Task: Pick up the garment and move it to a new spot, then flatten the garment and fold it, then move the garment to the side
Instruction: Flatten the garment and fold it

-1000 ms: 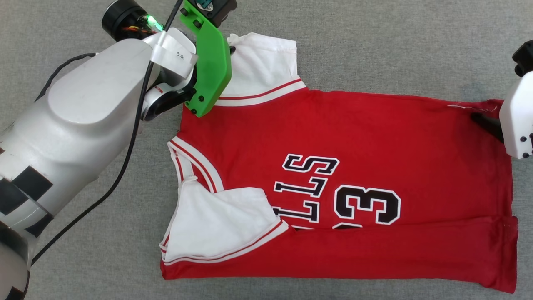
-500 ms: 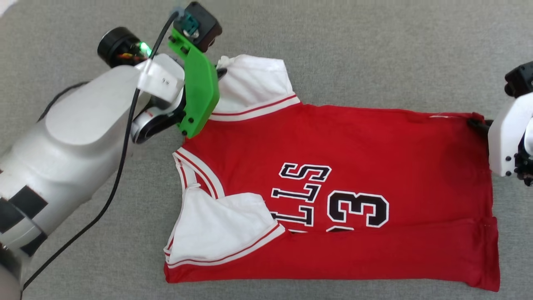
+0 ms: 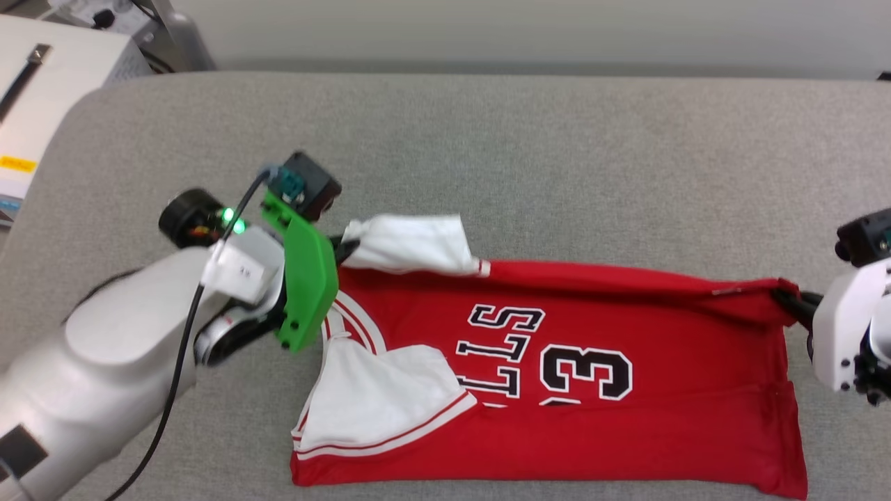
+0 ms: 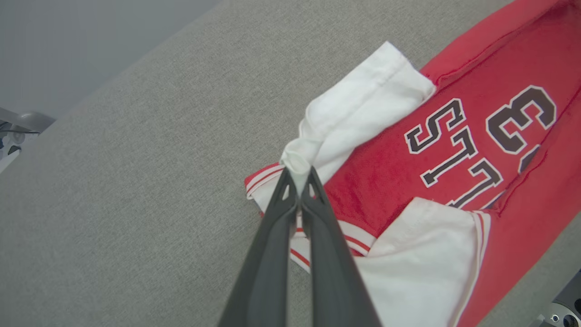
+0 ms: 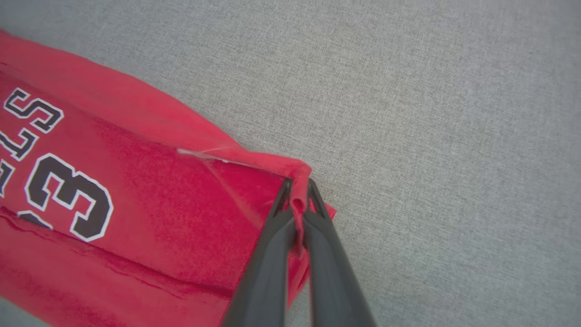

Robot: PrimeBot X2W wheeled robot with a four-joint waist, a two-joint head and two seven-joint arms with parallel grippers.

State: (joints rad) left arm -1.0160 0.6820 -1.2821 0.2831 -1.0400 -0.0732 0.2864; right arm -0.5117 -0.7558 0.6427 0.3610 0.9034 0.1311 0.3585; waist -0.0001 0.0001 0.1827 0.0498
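Within the last second the right gripper (image 5: 298,185) has shut its jaws on the red jersey (image 3: 682,327) at its far hem corner. The left gripper (image 4: 297,175) keeps its jaws pinched on the far sleeve (image 3: 411,243). That edge now lifts off the grey upholstered surface (image 3: 557,153), so the fold can probably begin.

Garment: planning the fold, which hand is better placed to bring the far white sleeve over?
Left, likely: the left hand pinches that sleeve; the right hand pinches the garment at its hem corner.
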